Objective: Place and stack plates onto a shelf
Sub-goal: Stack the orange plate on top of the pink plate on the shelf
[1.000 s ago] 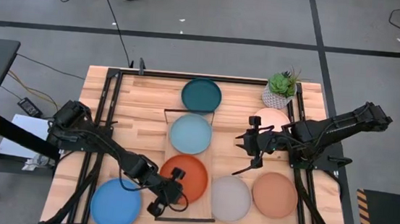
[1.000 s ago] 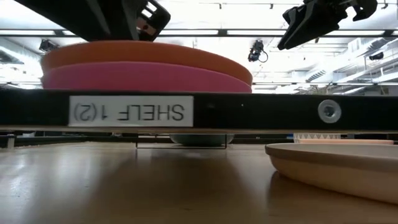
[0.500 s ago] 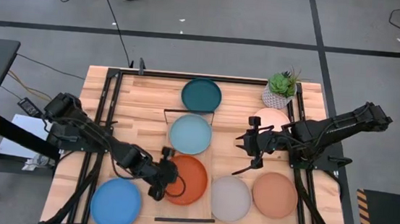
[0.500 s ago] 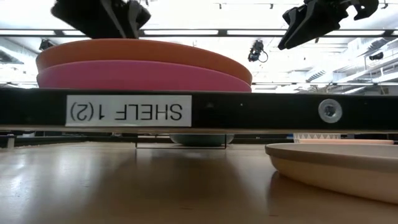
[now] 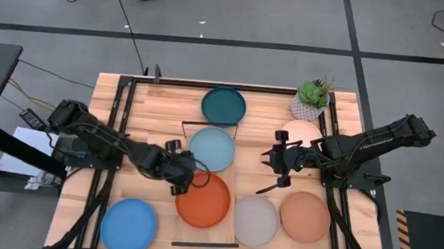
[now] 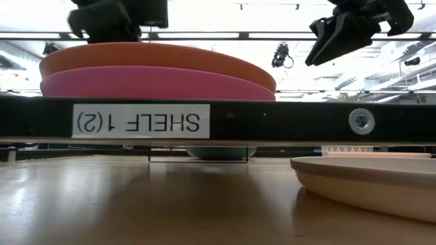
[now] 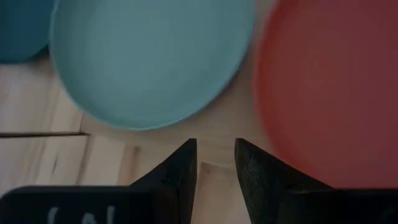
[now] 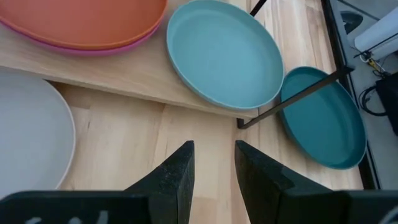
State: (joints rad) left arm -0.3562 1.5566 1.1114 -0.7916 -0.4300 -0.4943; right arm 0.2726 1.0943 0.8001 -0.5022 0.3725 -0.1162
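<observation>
The shelf (image 5: 236, 172) is a light-wood plank running from near to far along the table's middle. An orange plate (image 5: 203, 200) lies on a magenta plate (image 6: 157, 83) at the shelf's near half. A pale aqua plate (image 5: 212, 149) lies on its far half. The dark teal plate (image 5: 224, 105) rests on the table past the shelf's far end. My left gripper (image 5: 184, 178) hovers open, with a narrow gap, over the shelf between the orange plate (image 7: 336, 87) and the aqua plate (image 7: 149, 56). My right gripper (image 5: 271, 163) waits open to the shelf's right, above the table.
On the table lie a bright blue plate (image 5: 128, 226) near left, a grey plate (image 5: 255, 221), a terracotta plate (image 5: 305, 216) and a peach plate (image 5: 300, 133) partly under the right arm. A potted plant (image 5: 313, 100) stands at the far right. Black frame rails run along both sides.
My left gripper has moved from the orange plate's near-left rim toward the table's far edge, along the plate's left side, and now stands between the orange and aqua plates. The right arm has kept still.
</observation>
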